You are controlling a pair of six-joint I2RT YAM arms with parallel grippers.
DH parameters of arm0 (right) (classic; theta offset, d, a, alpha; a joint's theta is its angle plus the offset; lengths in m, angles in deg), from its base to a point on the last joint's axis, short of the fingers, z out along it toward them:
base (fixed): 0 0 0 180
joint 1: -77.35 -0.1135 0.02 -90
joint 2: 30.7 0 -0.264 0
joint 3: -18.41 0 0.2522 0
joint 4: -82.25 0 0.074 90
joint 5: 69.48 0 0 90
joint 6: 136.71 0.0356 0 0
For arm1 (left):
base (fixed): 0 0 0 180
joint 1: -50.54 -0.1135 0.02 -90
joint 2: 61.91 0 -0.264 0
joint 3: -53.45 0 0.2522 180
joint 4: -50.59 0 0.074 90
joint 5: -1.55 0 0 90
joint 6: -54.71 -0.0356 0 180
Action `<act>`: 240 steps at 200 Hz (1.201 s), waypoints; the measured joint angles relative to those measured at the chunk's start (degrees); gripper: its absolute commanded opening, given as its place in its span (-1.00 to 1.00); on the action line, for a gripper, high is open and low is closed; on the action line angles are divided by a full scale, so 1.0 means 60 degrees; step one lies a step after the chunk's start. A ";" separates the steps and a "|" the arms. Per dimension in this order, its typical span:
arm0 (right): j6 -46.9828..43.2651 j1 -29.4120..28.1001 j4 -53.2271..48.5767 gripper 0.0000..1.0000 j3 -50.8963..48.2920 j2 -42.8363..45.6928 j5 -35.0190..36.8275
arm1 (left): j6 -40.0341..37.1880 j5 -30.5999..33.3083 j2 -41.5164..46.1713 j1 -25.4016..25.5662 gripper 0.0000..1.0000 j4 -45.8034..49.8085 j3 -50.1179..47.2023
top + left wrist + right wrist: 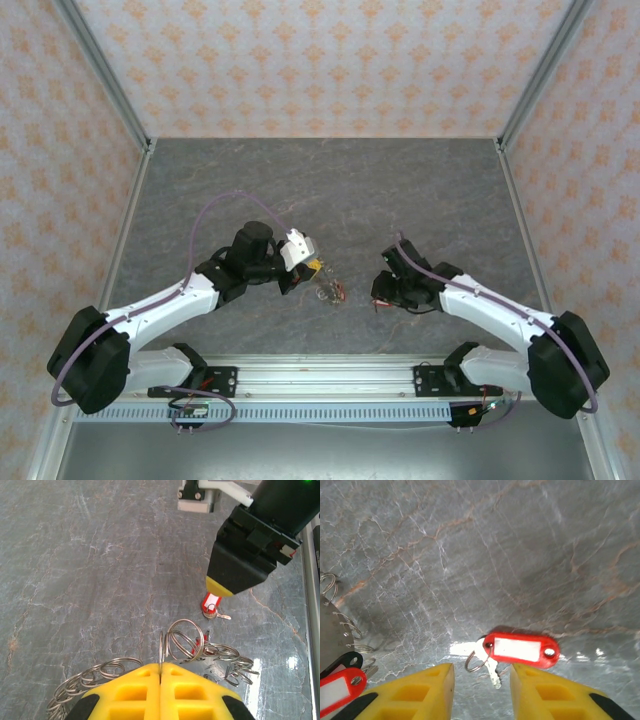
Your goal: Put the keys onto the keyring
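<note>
Just beyond right end effector (481,667), red-tagged key (522,649)

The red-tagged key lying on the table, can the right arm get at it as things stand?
Probably yes. The right claw stands open close to the red-tagged key, which lies in line with the gap between its jaws, and nothing blocks the way.

the far half of the grey marbled tabletop (330,190) is bare and open to a pass from either side. between the arms the room is tight: the grey metal keyring fringed with wire loops (200,647) juts from the clamped left gripper (160,666). near it, a small metal key with a red plastic tag (522,649) lies flat just beyond the tips of the parted yellow fingers of the right gripper (481,669). patterned walls (300,60) close three sides.
</note>
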 measured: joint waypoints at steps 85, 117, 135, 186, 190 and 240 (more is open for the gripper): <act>0.1504 -0.0324 0.0630 -0.35 -0.0280 -0.0663 0.0036 | 0.0000 -0.0007 0.0000 0.0000 -1.00 0.0004 0.0000; 0.1614 -0.0350 0.0703 -0.41 -0.0280 -0.0841 0.0033 | 0.0000 -0.0007 0.0000 0.0000 -1.00 0.0007 0.0000; 0.1610 -0.0353 0.0714 -0.43 -0.0262 -0.1005 0.0044 | 0.0000 -0.0007 0.0000 0.0000 -1.00 0.0007 0.0000; 0.1541 -0.0437 0.0721 -0.57 -0.0175 -0.1228 0.0102 | 0.0000 -0.0007 0.0000 0.0000 -1.00 0.0007 0.0000; 0.1545 -0.0437 0.0721 -0.57 -0.0160 -0.1235 0.0102 | 0.0000 -0.0007 0.0000 0.0000 -1.00 0.0007 0.0000; 0.1297 -0.0452 0.0732 -0.72 0.0011 -0.1304 0.0102 | 0.0000 -0.0007 0.0000 0.0000 -1.00 0.0011 0.0000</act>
